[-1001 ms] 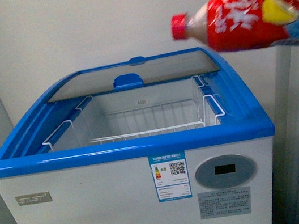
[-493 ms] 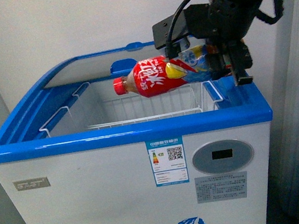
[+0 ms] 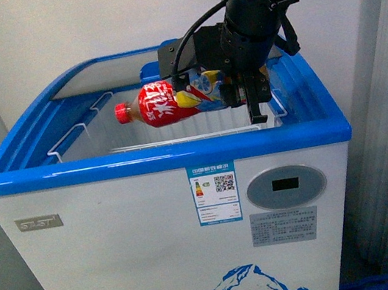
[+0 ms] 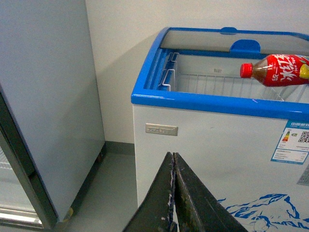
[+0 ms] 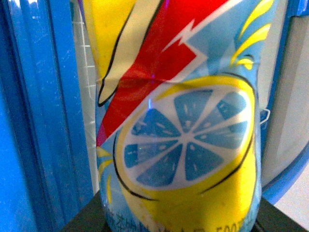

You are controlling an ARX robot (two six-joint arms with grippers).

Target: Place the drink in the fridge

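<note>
- The drink [image 3: 172, 104] was a plastic bottle with a red cap, brownish liquid at the neck, and a red, yellow and light-blue label with white characters (a lemon-slice drawing filled the right wrist view).
- It lay nearly on its side above the open fridge [image 3: 159, 158], cap pointing toward the fridge's left wall, base end in the right gripper [image 3: 233, 90].
- The right gripper's jaws were clamped on the drink's base end.
- The fridge's glass lid [image 3: 104, 76] sat slid toward its back; a white wire basket [image 3: 77, 138] showed inside.
- The left gripper [image 4: 173, 193] hung in front of the fridge's white face, jaws pressed together, holding nothing.
- A grey cabinet [image 4: 48, 96] stood beside the fridge.
</note>
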